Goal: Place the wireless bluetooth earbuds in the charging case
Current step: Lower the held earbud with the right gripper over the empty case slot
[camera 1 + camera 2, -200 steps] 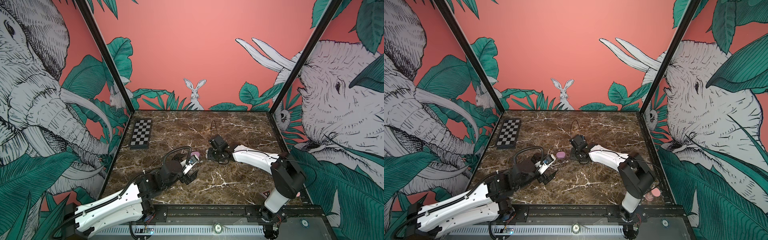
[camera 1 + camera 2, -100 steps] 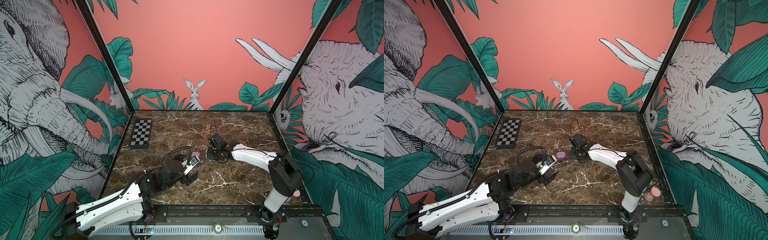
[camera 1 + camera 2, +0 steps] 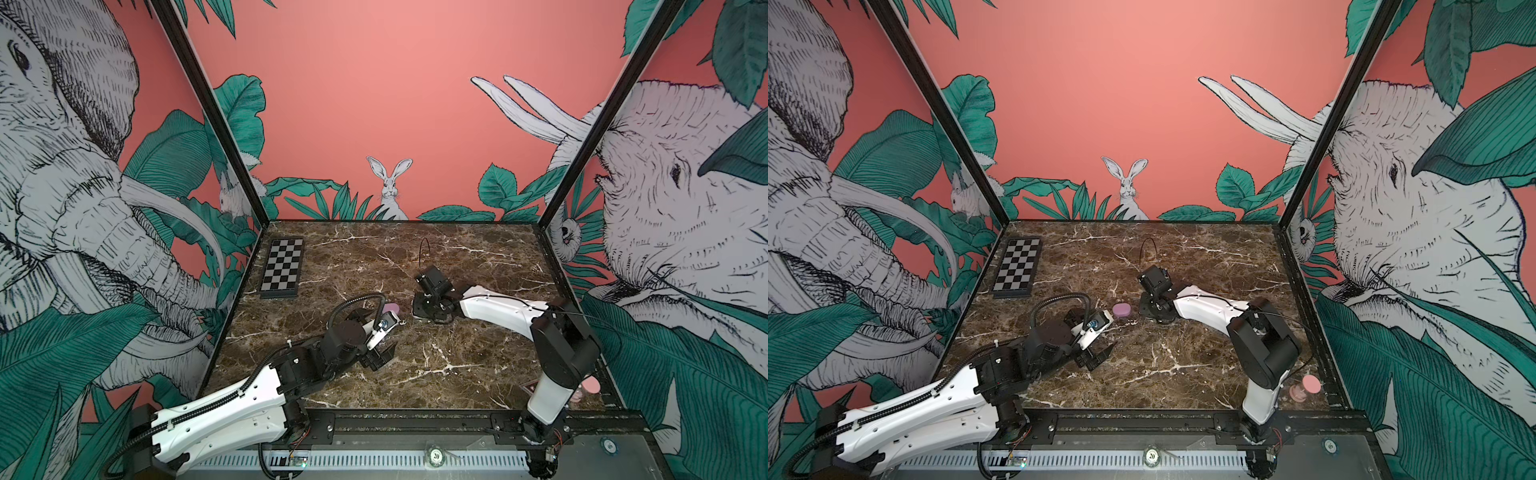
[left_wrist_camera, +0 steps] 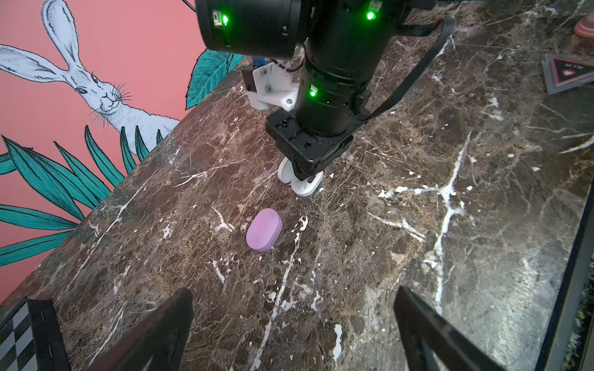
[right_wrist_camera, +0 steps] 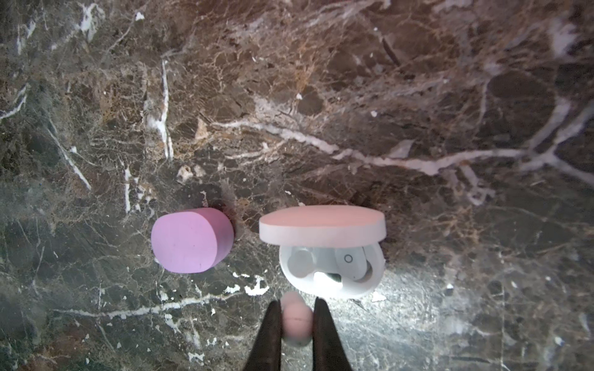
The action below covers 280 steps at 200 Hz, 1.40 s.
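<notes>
Checkerboard (image 3: 281, 268): lies flat at the far left of the marble table (image 3: 478, 257).

Left gripper (image 3: 380, 355): high over the table, left of centre toward the front. Jaws spread wide with nothing between them. In the left wrist view its fingers (image 4: 160, 321) frame bare marble.

Lilac case (image 3: 1121, 309): lid closed, lying flat near mid-table, just beyond the left gripper and apart from it.

White case (image 5: 331, 257): just beside the lilac case with a narrow gap between them. Its lid is hinged up. Seated bud (image 5: 350, 261): white, ring-marked, sitting in one well. Cannot tell whether the well beside it is filled.

Right gripper (image 5: 296, 308): pointing down over the white case, jaws narrow, pinching the held bud (image 5: 297, 321). That bud is pale and blurred and hangs just off the case's open rim, on the side away from the lid. Cannot tell whether it touches the case.

Card (image 4: 569, 75): triangular, flat on the table near the front right.

Pink item (image 3: 1308, 386): at the front right corner, behind the right arm's base.
</notes>
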Motion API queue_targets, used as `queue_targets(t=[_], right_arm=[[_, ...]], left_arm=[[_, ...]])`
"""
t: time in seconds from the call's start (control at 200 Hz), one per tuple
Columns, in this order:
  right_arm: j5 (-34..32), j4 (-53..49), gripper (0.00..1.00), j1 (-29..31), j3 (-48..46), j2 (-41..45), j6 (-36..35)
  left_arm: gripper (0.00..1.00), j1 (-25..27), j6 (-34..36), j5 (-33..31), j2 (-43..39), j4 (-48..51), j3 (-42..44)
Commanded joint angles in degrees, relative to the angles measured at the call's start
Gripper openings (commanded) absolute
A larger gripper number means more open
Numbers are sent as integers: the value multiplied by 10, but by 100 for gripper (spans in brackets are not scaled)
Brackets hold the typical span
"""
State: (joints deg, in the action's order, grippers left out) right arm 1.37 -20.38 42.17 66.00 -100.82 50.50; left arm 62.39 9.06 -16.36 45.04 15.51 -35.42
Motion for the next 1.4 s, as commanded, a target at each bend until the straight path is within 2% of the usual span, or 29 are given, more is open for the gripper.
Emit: queue_targets(t=[0.0, 0.375, 0.845, 1.395], right_arm=[[3, 6, 10, -3, 14, -11, -9], [9, 5, 10, -7, 21, -21, -12], [12, 5, 10, -11, 25, -26, -14], [18, 4, 9, -13, 32, -38, -17]], left_arm=[[98, 2, 4, -2, -6, 4, -5], [98, 2, 5, 8, 0, 6, -6], [98, 2, 0, 60, 26, 24, -16], [98, 2, 1, 61, 29, 24, -16]])
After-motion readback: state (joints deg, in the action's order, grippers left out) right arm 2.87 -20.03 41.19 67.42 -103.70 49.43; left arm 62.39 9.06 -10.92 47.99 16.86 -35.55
